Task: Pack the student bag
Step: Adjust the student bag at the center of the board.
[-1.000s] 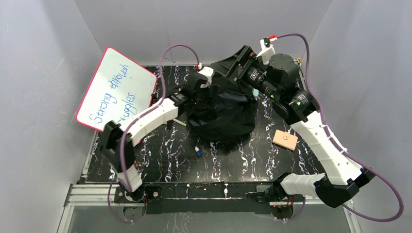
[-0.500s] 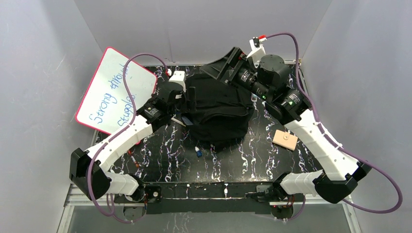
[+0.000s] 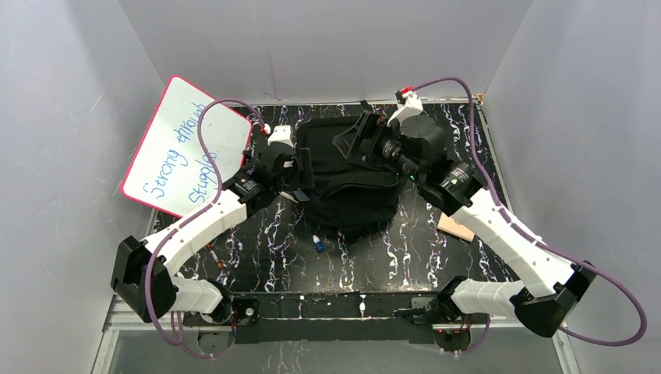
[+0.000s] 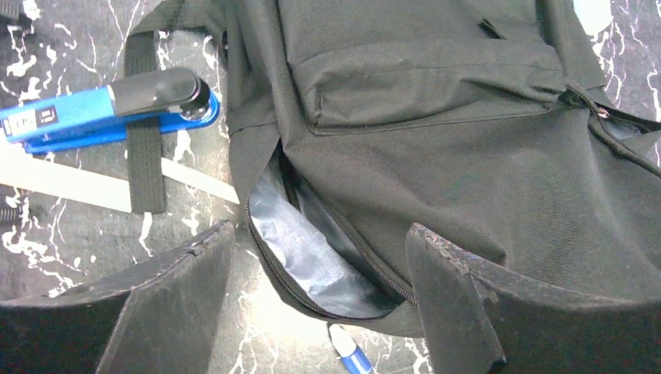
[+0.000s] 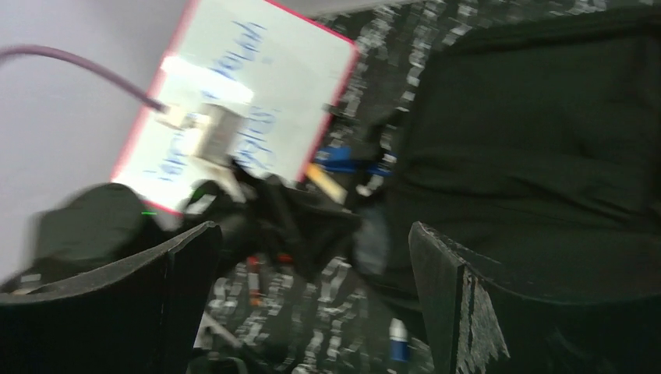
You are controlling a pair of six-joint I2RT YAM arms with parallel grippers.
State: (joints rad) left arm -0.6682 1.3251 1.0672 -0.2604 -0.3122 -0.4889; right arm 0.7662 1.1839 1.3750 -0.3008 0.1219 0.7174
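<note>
A strap (image 4: 145, 160) is crossing the blue stapler (image 4: 70, 118) beside the student bag (image 4: 436, 148), whose unzipped mouth is seemingly showing only grey lining (image 4: 302, 251). The left fingers (image 4: 156, 312) and right fingers (image 5: 499, 312) are gaping, gripping nothing.

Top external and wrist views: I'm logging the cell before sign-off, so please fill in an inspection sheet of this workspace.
Surface: black marbled table, cluttered.
Job's things: student bag lying flat, main zipper open, grey lining showing.
Clutter: blue stapler and pale strip under a strap; marker; tan block; whiteboard leaning at the left.
Grippers: left gripper open above the bag's opening; right gripper open, empty, over the bag.
Cables: purple cables looping from both wrists.
Surroundings: grey walls.
</note>
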